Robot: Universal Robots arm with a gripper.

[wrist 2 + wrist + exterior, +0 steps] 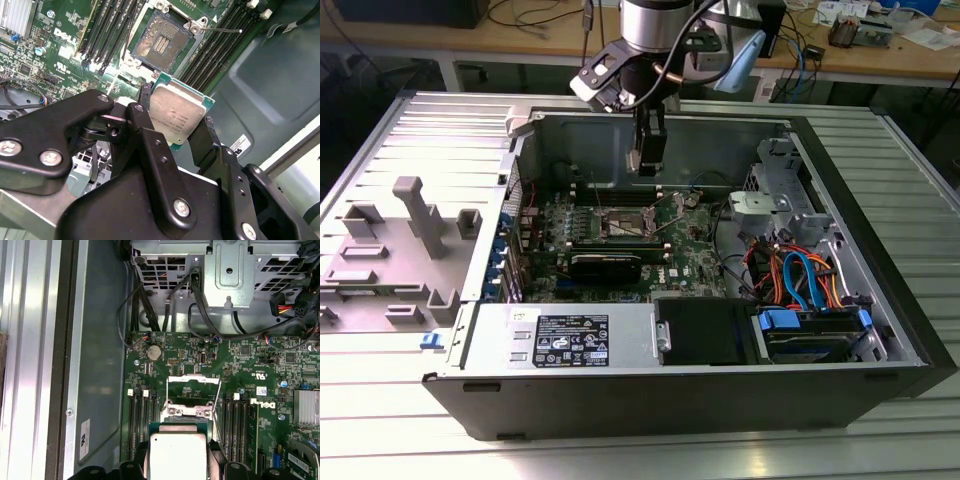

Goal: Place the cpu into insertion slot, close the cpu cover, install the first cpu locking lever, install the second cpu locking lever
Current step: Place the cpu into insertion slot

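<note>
The cpu (180, 112) is gripped by two opposite edges between the black fingers (150, 145) of the claw (174, 122), which is closed on it. Its silvery top w/ a green rim is shown in both wrist views. In the exterior view the claw (648, 165) is seen inside the opened pc case (670, 400), above the green motherboard (695, 245), w/ the chip held clear of the board. The insertion slot (162, 42) is shown bare in the second wrist view: contact field exposed, silvery rim round it, long black memory slots (107, 30) on either side. The cpu is apart from the slot, not seated. In the first wrist view the cpu cover (194, 378) is seen swung open at one edge of the slot, approx in line w/ the held chip. The case is laid on its side on a ribbed metal desk (910, 200)
</note>
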